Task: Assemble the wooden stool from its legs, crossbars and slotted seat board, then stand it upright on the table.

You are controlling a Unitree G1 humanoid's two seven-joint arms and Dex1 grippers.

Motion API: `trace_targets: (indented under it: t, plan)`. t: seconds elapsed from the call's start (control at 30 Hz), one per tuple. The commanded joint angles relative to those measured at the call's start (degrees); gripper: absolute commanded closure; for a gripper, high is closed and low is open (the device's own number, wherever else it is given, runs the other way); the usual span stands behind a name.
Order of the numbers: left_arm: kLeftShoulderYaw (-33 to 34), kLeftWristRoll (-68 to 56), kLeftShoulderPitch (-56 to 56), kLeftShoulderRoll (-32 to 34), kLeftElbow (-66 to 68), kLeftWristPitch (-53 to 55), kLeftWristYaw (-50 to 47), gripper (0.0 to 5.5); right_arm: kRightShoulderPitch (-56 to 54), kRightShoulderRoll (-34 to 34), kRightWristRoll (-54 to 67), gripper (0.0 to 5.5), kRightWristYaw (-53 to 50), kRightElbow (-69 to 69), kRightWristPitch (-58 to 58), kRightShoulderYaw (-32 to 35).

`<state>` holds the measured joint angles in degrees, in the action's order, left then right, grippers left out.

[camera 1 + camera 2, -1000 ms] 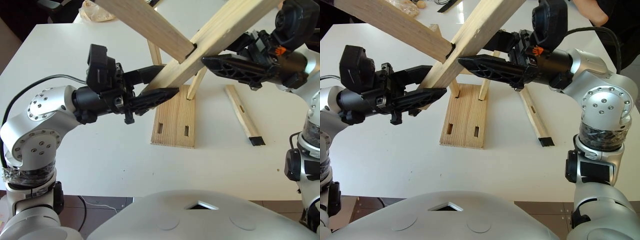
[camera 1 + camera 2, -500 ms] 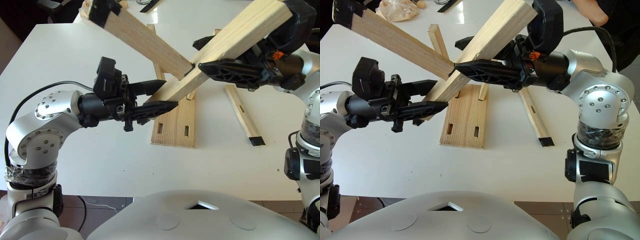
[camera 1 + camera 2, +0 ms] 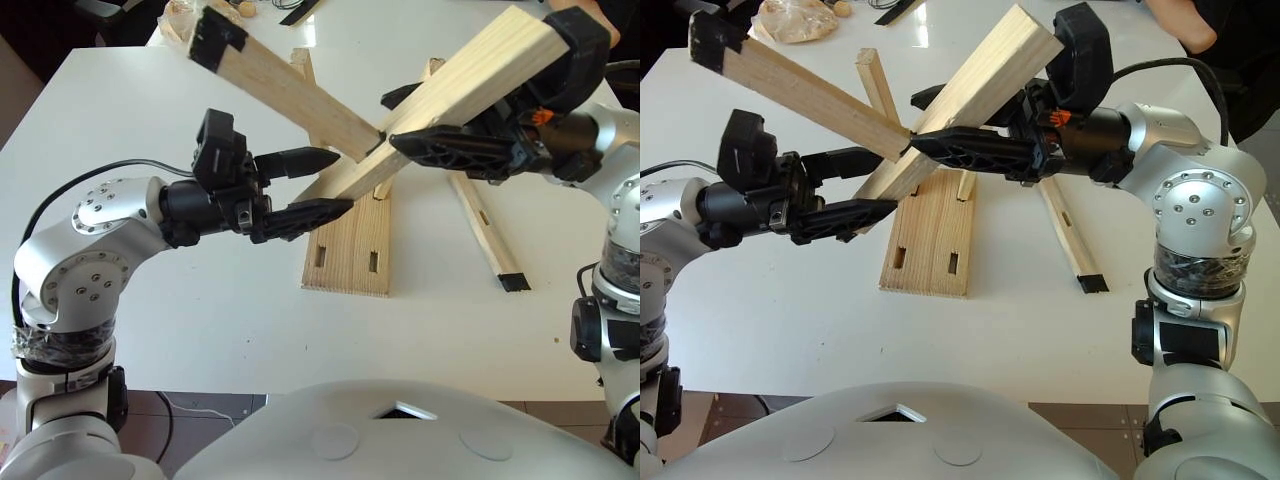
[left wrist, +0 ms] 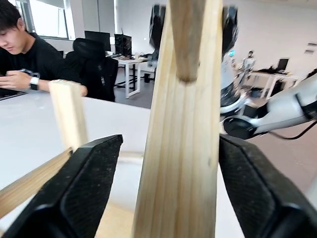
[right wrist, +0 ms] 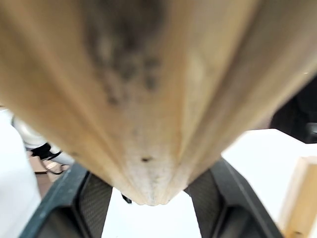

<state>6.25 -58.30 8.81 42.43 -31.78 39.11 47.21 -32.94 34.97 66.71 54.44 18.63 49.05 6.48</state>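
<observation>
Above the bench (image 3: 200, 330), a leg with a crossbar joined to it hangs over the slotted seat board (image 3: 345, 265).
The right gripper (image 3: 390, 122) has its fingers clamped on the leg by the joint. The left gripper (image 3: 340, 180) has its fingers parted either side of that leg's low end. On one grip, the joined pair may twist or unseat and clip the board. A loose slotted piece (image 3: 480, 215) crowds 3 o'clock; there is bare room at 9, and the bench edge lies at 6.

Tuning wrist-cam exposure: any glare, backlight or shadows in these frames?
Left wrist view: bright windows behind, left gripper dark against them, wooden leg evenly lit. Right wrist view: the leg's near face dim against a bright background. Eye views: a glare patch at the far end of the table, shadows soft.
</observation>
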Motion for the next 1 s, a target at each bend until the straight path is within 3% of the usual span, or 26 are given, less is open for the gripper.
trace_targets:
  t: [0.03,0.17,0.33,0.53,1.0]
  plan:
    - [-1.04,11.74,-10.02,3.53,3.75,-6.05,4.43,1.44,-3.18,4.29,-1.05,3.47,1.59,-2.00,-0.73,3.96]
    - [-1.76,22.86,-17.25,4.74,10.09,-14.23,6.90,1.40,0.18,9.64,-4.11,3.47,5.10,-1.09,-0.37,4.41]
    - [-5.39,33.64,-18.71,2.04,17.39,-22.47,5.41,1.40,9.49,15.39,-16.53,3.47,13.05,0.59,-7.07,-2.03]
    - [-11.61,46.02,-17.67,-0.16,27.42,-32.61,3.96,1.40,12.84,14.34,-23.84,3.47,15.59,0.52,-11.86,-7.15]
    - [-15.56,48.52,-16.98,-5.25,24.55,-34.57,2.44,1.40,17.43,14.91,-26.10,3.47,16.89,2.97,-12.60,-9.37]
